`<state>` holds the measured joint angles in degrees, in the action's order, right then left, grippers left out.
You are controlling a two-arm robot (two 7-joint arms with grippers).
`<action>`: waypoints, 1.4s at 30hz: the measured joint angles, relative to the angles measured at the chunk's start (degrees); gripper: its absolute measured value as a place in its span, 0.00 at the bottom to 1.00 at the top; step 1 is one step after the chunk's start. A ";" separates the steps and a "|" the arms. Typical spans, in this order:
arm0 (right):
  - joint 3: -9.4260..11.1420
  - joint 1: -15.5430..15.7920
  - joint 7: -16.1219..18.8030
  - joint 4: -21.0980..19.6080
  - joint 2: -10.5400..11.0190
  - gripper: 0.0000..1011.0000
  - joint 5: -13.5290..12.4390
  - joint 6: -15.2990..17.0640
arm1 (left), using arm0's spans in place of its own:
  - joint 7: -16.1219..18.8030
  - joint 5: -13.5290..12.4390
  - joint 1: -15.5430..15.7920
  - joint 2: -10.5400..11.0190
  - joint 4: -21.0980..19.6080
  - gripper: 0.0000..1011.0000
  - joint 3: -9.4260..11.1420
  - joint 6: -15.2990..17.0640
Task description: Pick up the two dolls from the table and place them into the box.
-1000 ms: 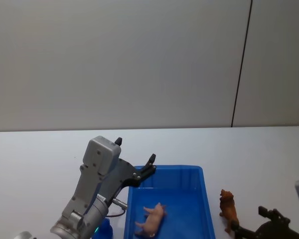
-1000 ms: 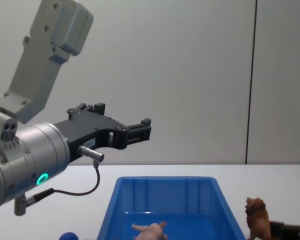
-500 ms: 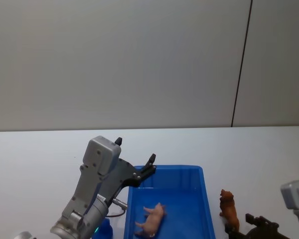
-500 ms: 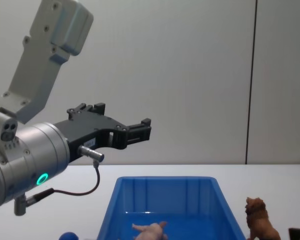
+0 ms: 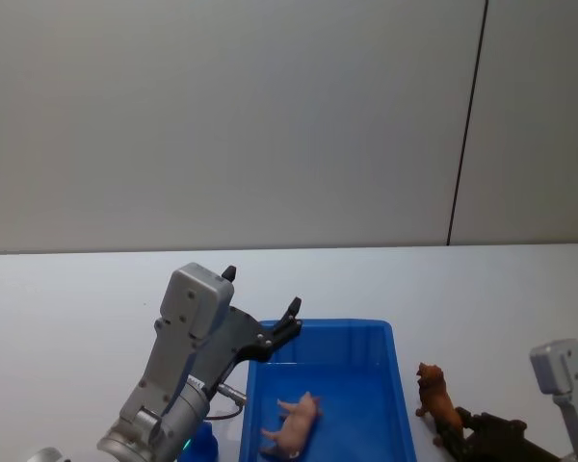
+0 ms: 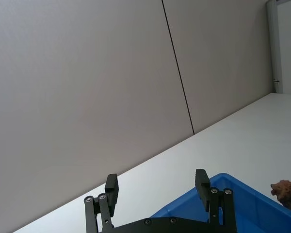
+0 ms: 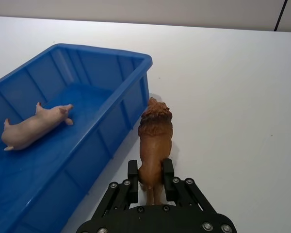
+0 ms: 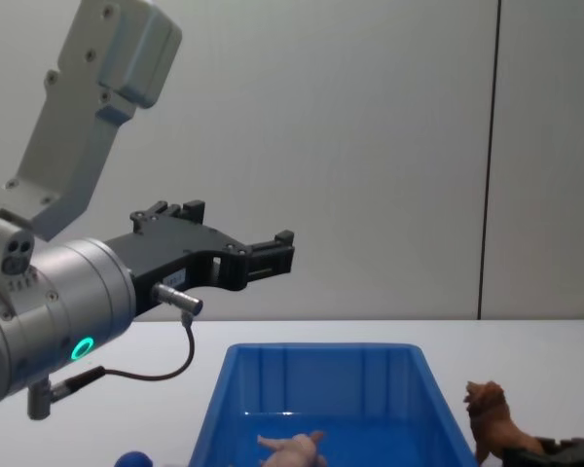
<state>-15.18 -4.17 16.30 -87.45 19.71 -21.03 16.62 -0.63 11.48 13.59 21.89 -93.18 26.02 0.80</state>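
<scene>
We saw the lion point(image 7: 154, 141) as a brown figure with a shaggy, darker mane, standing outside the box point(image 7: 121, 111), just beside its right wall, on the white desk point(image 7: 233, 73). In the head view it leaned a little toward the box, and we could not tell whether its feet touched the desk. The right gripper point(image 7: 150, 171) had reached it from behind, low over the desk, and its black jaws were closing on the lion's hindquarters, one on each flank, with the head pointing away from the wrist. The pig point(image 7: 34, 131) was pale pink and smooth, with short legs and a thin tail. It lay on its side on the floor of the box. The box was bright blue with ribbed inner walls, and the pig was the one thing we could see in it. The left gripper point(image 6: 156, 180) hung in the air above the box's left rim, its jaws apart and holding nothing.
</scene>
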 joint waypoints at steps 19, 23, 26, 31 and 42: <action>0.02 -0.72 -1.53 -4.10 -0.27 0.27 1.59 -3.13 | 0.00 0.00 0.00 0.00 0.00 0.99 0.00 0.00; 0.10 -1.66 -0.75 -6.45 -0.39 0.27 2.18 -3.51 | 0.00 0.00 0.00 0.00 0.00 0.99 0.00 0.00; 0.08 -2.65 0.27 -7.50 -0.75 0.27 2.49 -3.47 | 0.00 0.00 0.00 0.00 0.00 0.99 0.00 0.00; -0.19 -4.20 1.84 -8.10 -1.53 0.27 2.80 -2.72 | 0.00 0.00 0.00 0.00 0.00 0.99 0.00 0.00; -1.85 -7.65 5.14 -5.11 -4.32 0.34 3.29 0.68 | 0.00 0.00 0.00 0.00 0.00 0.99 0.00 0.00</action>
<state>-17.03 -11.82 21.44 -92.56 15.40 -17.74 17.30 -0.62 11.48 13.59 21.89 -93.18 26.02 0.80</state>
